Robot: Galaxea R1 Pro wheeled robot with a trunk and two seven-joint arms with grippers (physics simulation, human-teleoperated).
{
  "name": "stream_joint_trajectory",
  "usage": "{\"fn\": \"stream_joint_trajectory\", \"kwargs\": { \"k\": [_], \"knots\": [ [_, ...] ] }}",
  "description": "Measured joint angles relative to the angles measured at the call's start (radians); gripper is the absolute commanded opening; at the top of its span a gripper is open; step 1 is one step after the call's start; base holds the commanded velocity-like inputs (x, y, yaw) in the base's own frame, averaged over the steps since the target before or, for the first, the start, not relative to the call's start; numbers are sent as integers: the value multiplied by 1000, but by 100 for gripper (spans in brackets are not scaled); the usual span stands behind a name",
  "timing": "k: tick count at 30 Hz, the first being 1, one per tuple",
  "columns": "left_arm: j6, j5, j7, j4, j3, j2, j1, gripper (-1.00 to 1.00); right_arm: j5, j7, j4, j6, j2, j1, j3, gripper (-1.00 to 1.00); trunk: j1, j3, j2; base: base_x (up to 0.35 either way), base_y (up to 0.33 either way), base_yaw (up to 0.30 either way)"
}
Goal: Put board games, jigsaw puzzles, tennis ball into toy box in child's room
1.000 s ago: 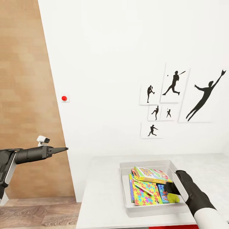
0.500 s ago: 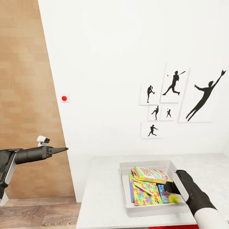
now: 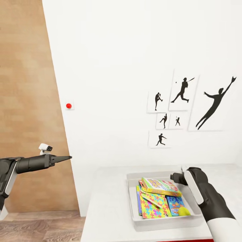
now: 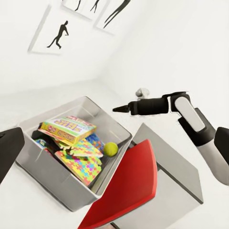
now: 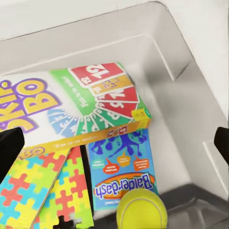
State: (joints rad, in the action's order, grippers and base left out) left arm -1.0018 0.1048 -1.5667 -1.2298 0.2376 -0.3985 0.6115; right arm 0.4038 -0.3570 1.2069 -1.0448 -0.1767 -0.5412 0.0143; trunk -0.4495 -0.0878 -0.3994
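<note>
Your right gripper point(image 3: 177, 177) hovers above the toy box point(image 3: 132, 201) at its 2 o'clock corner, fingers spread and carrying nothing. Your left gripper point(image 3: 64, 157) reaches level toward the white wall, its fingers spread apart. The tennis ball point(image 3: 184, 211) lies in the box's 4 o'clock corner, beside the Balderdash box point(image 5: 120, 171) and the jigsaw puzzle point(image 3: 153, 205). The box sits on the pale table point(image 3: 107, 201). Stacked boxes hide the lower ones.
</note>
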Motion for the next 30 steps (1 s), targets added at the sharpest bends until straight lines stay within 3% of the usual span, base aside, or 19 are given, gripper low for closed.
{"fn": "stream_joint_trajectory", "kwargs": {
  "k": [4,8,11,16,19,21,26,30],
  "knots": [
    [0,0,0,1,0,0,0,100,27,1,78,0,2,1,0,100,0,-6,0,0,0,0],
    [0,1,0,1,0,0,0,100,95,1,162,0,3,26,1,100,0,-13,0,0,0,0],
    [0,1,0,1,0,0,0,100,200,1,266,0,2,75,4,100,0,-17,0,0,0,0],
    [0,1,0,1,0,0,0,100,364,16,357,0,11,134,53,100,0,-26,0,0,0,0],
    [0,2,0,1,0,0,0,100,480,108,372,1,17,149,73,100,0,-30,0,0,0,0],
    [0,2,0,1,0,0,0,100,519,205,375,36,20,153,77,100,0,-34,0,0,0,0],
    [0,2,0,1,0,0,0,100,558,427,372,165,22,190,72,100,0,-42,0,-71,0,0],
    [0,2,0,1,0,0,0,100,553,528,359,233,22,229,71,100,-1,-48,0,-234,0,0]
  ]
}}
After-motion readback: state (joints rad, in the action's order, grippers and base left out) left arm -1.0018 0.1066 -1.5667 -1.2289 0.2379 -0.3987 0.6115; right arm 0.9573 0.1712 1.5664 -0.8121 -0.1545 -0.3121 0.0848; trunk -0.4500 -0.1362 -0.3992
